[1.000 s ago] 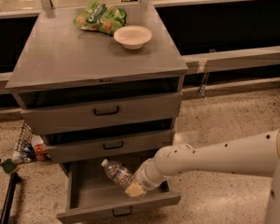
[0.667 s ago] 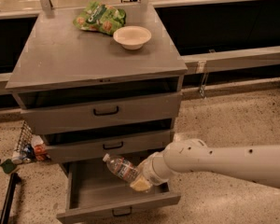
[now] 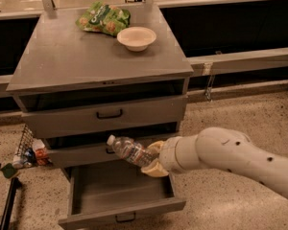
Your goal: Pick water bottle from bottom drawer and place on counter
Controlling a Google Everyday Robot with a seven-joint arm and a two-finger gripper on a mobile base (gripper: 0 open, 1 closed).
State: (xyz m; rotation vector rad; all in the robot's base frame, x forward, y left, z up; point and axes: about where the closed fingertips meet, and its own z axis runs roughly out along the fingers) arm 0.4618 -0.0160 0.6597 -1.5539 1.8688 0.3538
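Note:
The water bottle [image 3: 129, 150], clear with a white cap and a red-and-blue label, is held tilted, cap to the upper left, in front of the middle drawer. My gripper [image 3: 152, 160] is shut on its lower end, its tan fingers [image 3: 156, 168] on either side. The white arm comes in from the right. The bottom drawer [image 3: 119, 213] is pulled open below the bottle and its inside looks bare. The counter [image 3: 77, 56] is the grey cabinet top above.
A cream bowl [image 3: 136, 38] and a green snack bag [image 3: 103, 18] lie at the back of the counter. The top drawer [image 3: 105, 114] is closed. A wire basket with small items [image 3: 28, 152] stands on the floor at the cabinet's left.
The gripper has lifted the bottle up out of the bottom drawer to the height of the middle drawer. The arm has moved up and slightly right.

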